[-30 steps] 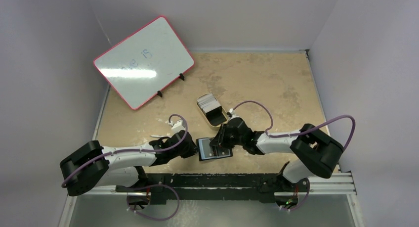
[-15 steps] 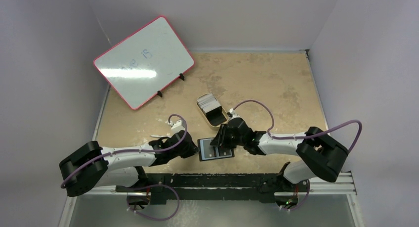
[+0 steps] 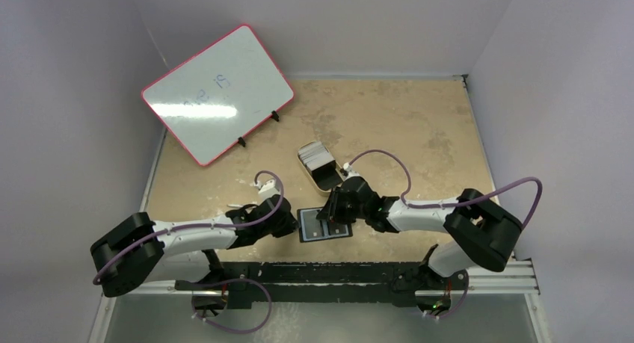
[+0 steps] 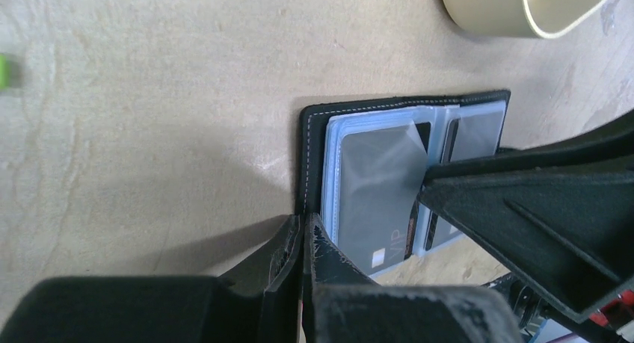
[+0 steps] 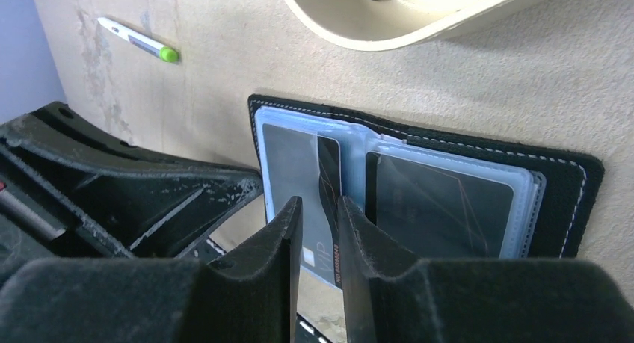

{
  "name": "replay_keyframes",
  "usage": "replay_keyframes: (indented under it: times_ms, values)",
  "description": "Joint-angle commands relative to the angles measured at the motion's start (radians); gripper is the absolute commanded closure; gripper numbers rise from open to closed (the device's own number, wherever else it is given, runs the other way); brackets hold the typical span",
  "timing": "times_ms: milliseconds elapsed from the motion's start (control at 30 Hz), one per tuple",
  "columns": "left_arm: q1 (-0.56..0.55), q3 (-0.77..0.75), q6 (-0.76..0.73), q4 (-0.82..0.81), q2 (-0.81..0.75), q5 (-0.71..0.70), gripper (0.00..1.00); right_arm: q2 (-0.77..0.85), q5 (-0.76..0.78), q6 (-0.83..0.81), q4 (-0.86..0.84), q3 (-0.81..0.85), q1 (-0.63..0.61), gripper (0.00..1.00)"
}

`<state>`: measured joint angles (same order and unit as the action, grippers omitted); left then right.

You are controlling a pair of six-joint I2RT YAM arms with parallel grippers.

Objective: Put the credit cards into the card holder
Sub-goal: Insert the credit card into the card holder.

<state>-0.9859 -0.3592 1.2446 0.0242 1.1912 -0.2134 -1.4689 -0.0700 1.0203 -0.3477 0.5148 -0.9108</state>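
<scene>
The black card holder [image 3: 323, 225] lies open on the table near the front edge, its bluish clear sleeves facing up. My left gripper [image 4: 303, 227] is shut on the left edge of the card holder [image 4: 314, 141]. A grey credit card marked VIP [image 5: 288, 171] sits in the left sleeve. A dark strip lies flat beside the fold, between the fingers of my right gripper [image 5: 318, 208]. Those fingers stand a narrow gap apart, open. More credit cards [image 3: 315, 155] are stacked in the tan tin [image 3: 329, 180] just behind.
A red-framed whiteboard [image 3: 217, 93] stands propped at the back left. A white pen with a green tip [image 5: 138, 38] lies on the table left of the card holder. The tin's rim [image 5: 389, 22] is close above the right gripper.
The card holder and both grippers have barely moved. The left gripper stays clamped on the cover; the right fingers remain at the fold.
</scene>
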Motion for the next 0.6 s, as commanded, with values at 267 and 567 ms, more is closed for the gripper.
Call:
replay_keyframes:
  times_ms: [267, 567]
  values:
    - [0.047, -0.070, -0.026, 0.075, -0.141, -0.027, 0.86, 0.167, 0.092, -0.066, 0.174, 0.045, -0.008, 0.70]
    - [0.047, -0.082, -0.047, -0.051, -0.037, 0.049, 0.71, 0.183, 0.167, -0.100, 0.254, 0.042, -0.007, 0.73]
